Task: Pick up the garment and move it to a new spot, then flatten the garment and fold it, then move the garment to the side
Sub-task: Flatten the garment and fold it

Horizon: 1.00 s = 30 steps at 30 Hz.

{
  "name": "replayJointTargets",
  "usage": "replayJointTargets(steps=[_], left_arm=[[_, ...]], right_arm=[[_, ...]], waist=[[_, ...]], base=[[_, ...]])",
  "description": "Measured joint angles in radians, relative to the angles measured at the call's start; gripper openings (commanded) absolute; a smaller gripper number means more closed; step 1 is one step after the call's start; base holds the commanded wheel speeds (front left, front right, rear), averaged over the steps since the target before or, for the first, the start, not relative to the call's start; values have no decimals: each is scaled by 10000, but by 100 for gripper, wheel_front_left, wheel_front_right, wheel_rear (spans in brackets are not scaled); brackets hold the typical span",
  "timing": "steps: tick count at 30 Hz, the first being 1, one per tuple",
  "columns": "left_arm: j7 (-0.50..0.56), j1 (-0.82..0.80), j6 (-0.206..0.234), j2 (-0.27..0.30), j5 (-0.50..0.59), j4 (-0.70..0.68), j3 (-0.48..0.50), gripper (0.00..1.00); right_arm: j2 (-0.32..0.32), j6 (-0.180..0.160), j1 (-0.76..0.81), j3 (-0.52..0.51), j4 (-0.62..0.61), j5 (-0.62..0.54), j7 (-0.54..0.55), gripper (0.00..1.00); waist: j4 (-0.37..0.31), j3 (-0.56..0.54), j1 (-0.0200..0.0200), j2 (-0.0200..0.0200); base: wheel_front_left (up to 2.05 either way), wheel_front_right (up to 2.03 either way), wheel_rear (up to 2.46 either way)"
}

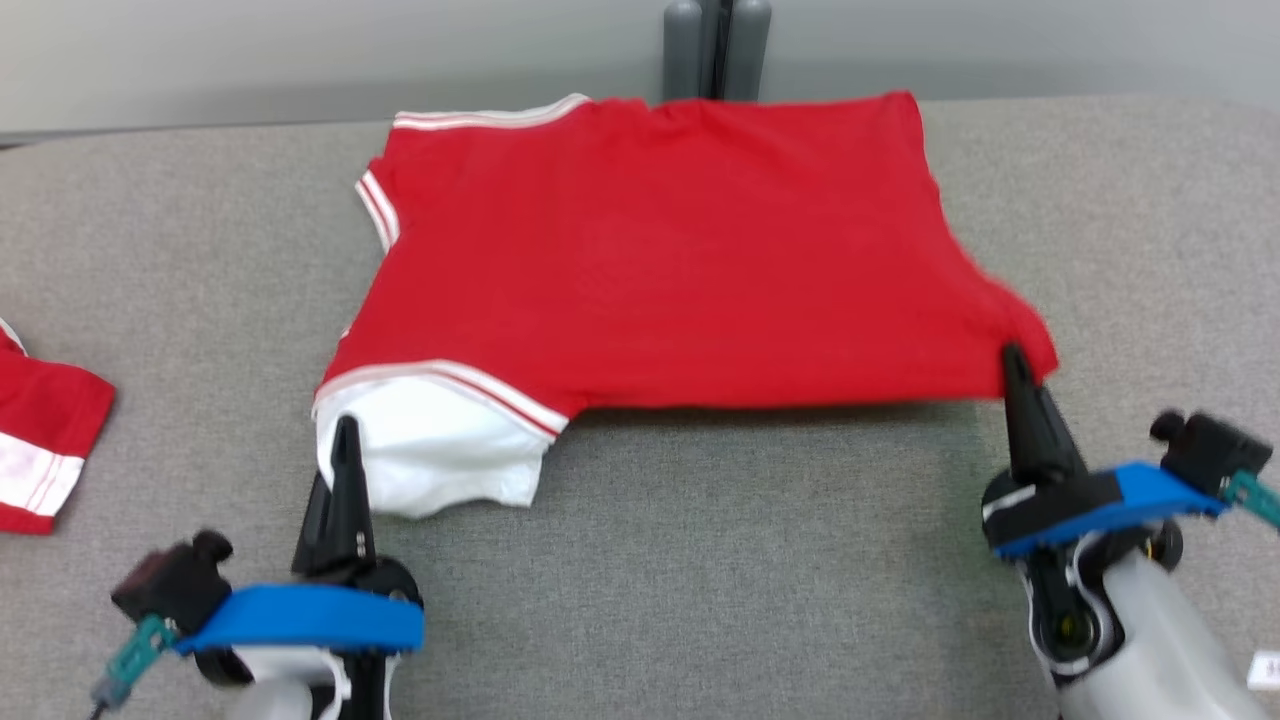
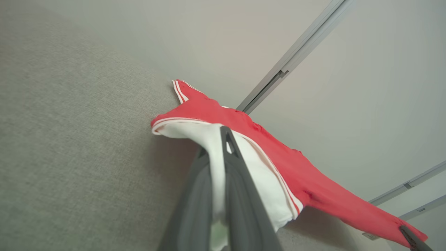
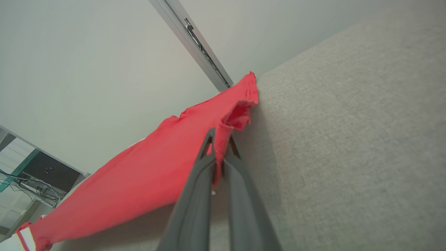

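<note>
A red cloth shirt with white stripes on its edges (image 1: 660,260) is spread out in the middle of the grey cloth-covered bench (image 1: 700,580). The far side of the shirt reaches the back edge of the bench. The near side is held up a little, and a dark shadow runs under it. The left jaws are closed tight on the white part of the shirt at its near left corner. Seen from the left wrist, the white cloth is pinched between the two long dark fingers (image 2: 240,195). The right jaws are closed tight on the red near right corner of the shirt. Seen from the right wrist, the red cloth is squeezed between that arm's two dark fingers (image 3: 195,198), and the corner curls over just above their tips. The near side of the shirt is pulled straight between the two held corners. Well to the left of the shirt lies a smaller piece of red cloth with white stripes (image 1: 40,450). Just behind the far side of the shirt stand two grey round posts (image 1: 750,40).
</note>
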Motion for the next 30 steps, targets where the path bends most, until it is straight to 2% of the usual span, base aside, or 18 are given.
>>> replayJointTargets(steps=[9, 16, 23, 30], left_arm=[[0, 2216, 0, -332, 479, -639, -182, 0], [52, 3235, 0, -416, 479, -976, -560, 0], [238, 3337, 0, -364, 322, -1024, -731, 0], [575, 2814, 0, -234, -280, -1221, -897, 0]], right_arm=[[12, 0, 2459, -190, -639, -186, 2, 0], [13, 0, 4178, -554, -1289, -554, 171, 0], [318, 0, 4401, -957, -1756, -809, 619, 0], [443, 0, 4231, -1308, -1965, -928, 995, 0]], waist=[[67, -1071, 0, 1], [189, -1461, 1, 1], [88, -1545, 3, 2], [4, -1537, 3, 4]], base=[[0, 0, 0], [0, 0, 0], [0, 0, 0], [0, 0, 0]])
